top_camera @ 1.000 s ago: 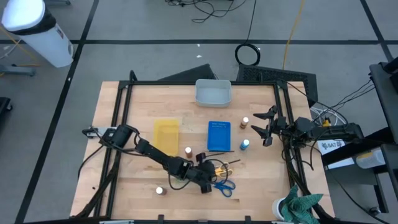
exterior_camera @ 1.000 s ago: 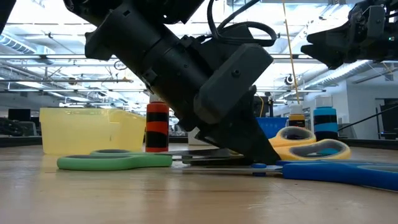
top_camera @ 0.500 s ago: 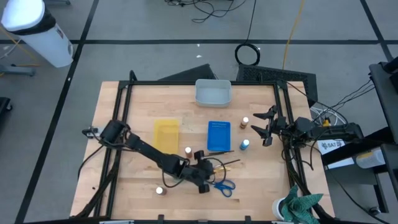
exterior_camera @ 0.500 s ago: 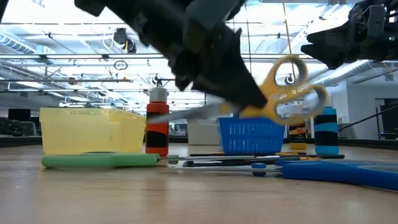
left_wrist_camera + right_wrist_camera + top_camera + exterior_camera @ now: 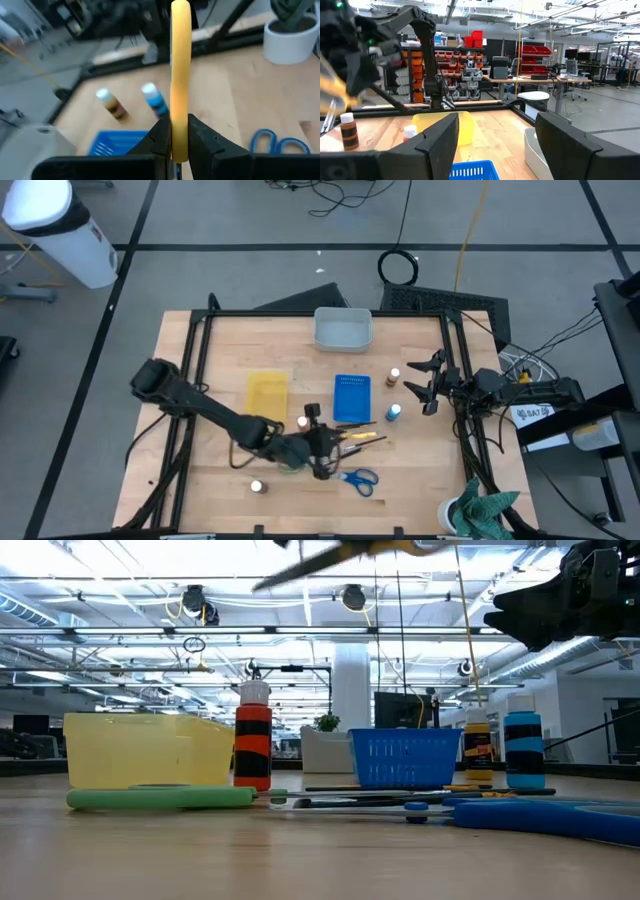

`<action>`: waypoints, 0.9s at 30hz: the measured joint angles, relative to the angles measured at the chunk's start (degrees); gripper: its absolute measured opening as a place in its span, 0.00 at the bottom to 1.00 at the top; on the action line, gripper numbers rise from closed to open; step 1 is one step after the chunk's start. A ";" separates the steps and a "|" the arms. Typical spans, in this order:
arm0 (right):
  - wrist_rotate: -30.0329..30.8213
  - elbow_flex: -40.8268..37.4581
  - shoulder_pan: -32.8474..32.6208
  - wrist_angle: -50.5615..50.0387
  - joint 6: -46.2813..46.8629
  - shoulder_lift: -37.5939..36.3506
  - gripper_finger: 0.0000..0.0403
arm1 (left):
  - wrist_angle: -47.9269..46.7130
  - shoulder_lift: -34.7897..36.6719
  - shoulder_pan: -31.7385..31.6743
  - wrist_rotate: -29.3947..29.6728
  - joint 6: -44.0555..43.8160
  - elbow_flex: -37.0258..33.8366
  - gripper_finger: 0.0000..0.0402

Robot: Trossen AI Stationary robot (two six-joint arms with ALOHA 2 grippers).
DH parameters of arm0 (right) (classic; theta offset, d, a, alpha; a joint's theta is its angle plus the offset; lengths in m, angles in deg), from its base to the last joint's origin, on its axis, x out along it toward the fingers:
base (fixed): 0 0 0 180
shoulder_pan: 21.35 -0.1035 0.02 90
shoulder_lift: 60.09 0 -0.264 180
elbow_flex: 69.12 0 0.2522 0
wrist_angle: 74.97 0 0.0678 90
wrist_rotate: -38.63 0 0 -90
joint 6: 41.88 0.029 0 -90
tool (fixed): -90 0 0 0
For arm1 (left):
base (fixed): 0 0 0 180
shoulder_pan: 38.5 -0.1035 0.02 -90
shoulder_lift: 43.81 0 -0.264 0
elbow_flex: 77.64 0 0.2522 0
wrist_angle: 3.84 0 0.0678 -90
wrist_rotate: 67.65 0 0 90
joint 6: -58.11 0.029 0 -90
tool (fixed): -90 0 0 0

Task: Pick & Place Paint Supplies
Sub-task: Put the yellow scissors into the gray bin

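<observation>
At the counter's (image 5: 200,480) near edge, around 6 o'clock, the blue scissors (image 5: 358,477) lie flat, with the green scissors (image 5: 160,798) close by toward 7 o'clock. Just beyond them, the left tool (image 5: 322,442) is clamped on the yellow scissors (image 5: 180,75) and holds them up off the wood, their handles pointing toward 3 o'clock. Farther back stand the blue tray (image 5: 351,398) and yellow tray (image 5: 266,395), the blue-topped bottle (image 5: 395,412) at 3 o'clock, and beside it the right tool (image 5: 428,383), hanging with its fingers spread wide and empty.
</observation>
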 joint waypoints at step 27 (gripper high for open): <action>0.00 -0.01 0.01 -0.08 0.00 0.01 0.61 | 7.98 0.92 -41.19 -34.36 12.66 -1.93 0.10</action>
